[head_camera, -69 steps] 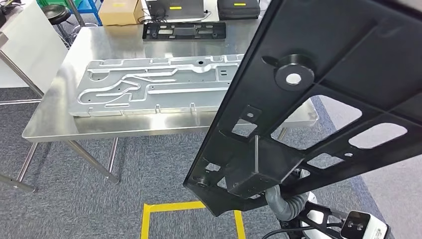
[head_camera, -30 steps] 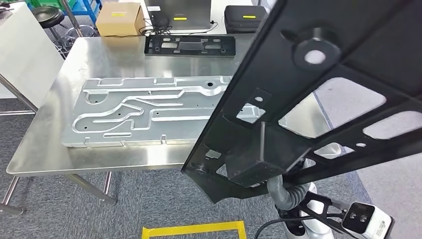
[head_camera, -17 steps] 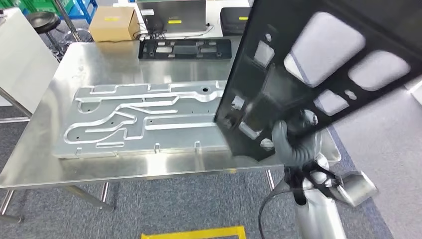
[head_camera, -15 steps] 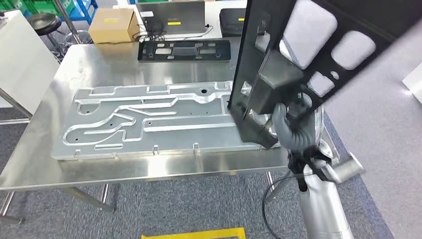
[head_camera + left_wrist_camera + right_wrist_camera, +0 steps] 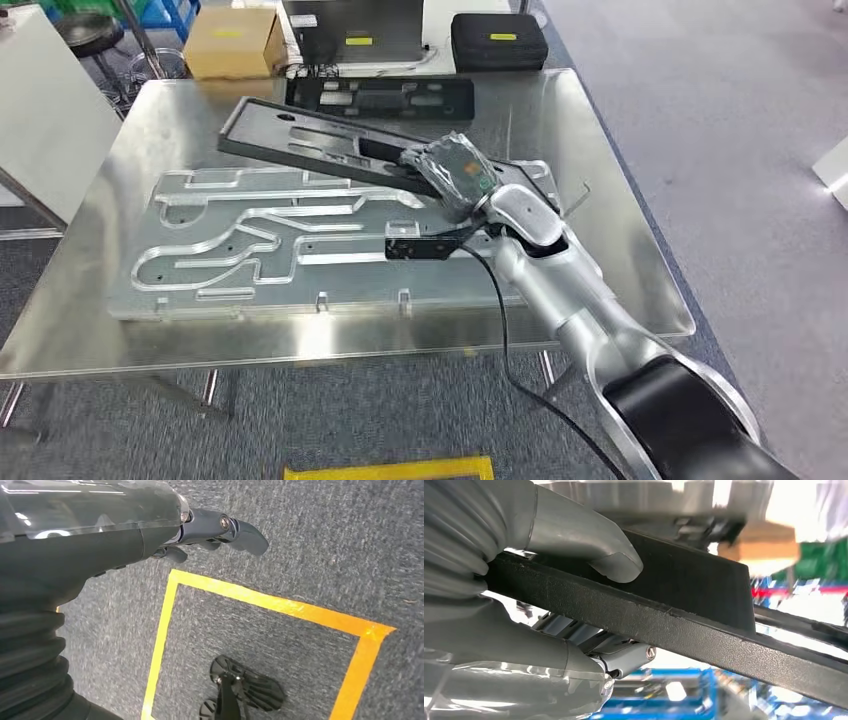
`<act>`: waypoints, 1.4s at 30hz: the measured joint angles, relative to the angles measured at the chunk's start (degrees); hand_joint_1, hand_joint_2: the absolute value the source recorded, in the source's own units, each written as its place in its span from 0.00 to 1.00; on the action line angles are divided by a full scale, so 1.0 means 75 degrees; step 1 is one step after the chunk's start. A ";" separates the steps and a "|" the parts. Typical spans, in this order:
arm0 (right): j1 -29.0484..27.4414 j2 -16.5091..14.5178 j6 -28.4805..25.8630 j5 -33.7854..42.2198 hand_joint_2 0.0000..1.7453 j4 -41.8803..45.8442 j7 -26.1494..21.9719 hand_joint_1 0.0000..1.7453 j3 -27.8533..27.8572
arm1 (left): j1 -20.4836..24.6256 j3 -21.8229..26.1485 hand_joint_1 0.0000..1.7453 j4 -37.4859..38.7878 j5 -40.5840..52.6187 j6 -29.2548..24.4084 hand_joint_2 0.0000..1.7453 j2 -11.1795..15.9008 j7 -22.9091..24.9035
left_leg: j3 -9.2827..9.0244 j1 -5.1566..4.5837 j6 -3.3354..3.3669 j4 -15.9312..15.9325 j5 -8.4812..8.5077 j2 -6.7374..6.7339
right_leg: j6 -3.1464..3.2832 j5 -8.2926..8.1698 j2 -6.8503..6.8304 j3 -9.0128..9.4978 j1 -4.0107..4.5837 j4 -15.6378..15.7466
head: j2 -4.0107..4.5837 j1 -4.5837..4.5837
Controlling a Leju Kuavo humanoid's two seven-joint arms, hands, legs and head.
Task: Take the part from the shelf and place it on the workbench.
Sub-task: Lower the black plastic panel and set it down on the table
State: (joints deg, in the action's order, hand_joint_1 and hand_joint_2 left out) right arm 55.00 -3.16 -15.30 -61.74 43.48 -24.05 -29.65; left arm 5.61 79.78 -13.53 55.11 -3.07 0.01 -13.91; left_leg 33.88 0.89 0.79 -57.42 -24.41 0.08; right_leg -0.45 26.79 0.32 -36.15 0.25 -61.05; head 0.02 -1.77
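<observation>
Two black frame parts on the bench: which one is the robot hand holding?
The nearer black part, lying tilted over the big aluminium plate, gripped by the right robot hand. The other black part lies flat at the far edge, untouched.

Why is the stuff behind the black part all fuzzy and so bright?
In the right wrist view the camera sits close to the black part and the right hand, so those look sharp while the background blurs and washes out white. In the head view the workbench looks clear, with soft glare.

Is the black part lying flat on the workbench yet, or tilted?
Tilted: the black part slants over the aluminium plate, gripped by the right hand.
</observation>
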 joint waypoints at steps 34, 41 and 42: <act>-0.0371 0.0069 -0.1084 -0.0450 0.00 -0.2796 0.0177 0.00 -0.1176 | -0.0125 -0.0160 0.00 0.0000 0.0095 0.0382 0.00 0.0045 -0.0893 | 0.0030 0.0027 0.0027 -0.0076 -0.0026 0.0016 | -0.0151 0.0664 0.0009 -0.0852 -0.0086 -0.1667 | 0.0000 0.0000; -0.0432 0.0098 -0.2185 -0.0609 0.00 -0.2464 0.0186 0.00 -0.1048 | -0.0114 -0.0187 0.00 0.0003 0.0117 0.0329 0.00 0.0033 -0.0903 | 0.0036 -0.0013 -0.0080 -0.0104 -0.0052 0.0028 | 0.0070 -0.0276 -0.0003 0.0160 0.0003 0.0358 | 0.0000 0.0000; -0.0458 0.0107 -0.2319 -0.0652 0.00 -0.2336 0.0202 0.00 -0.1027 | -0.0113 -0.0187 0.00 0.0003 0.0117 0.0326 0.00 0.0034 -0.0903 | 0.0032 -0.0018 -0.0124 -0.0089 -0.0049 0.0028 | 0.0090 -0.0280 -0.0001 0.0162 0.0019 0.0374 | 0.0000 0.0000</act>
State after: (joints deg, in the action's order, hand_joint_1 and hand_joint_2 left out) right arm 51.56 -2.36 -32.69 -66.62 25.96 -22.54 -37.36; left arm 4.76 78.38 -13.51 55.99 -0.63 0.26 -20.68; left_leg 34.12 0.75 -0.14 -58.08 -24.78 0.28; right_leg 0.22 24.69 0.31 -34.94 0.39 -58.25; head 0.02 -1.77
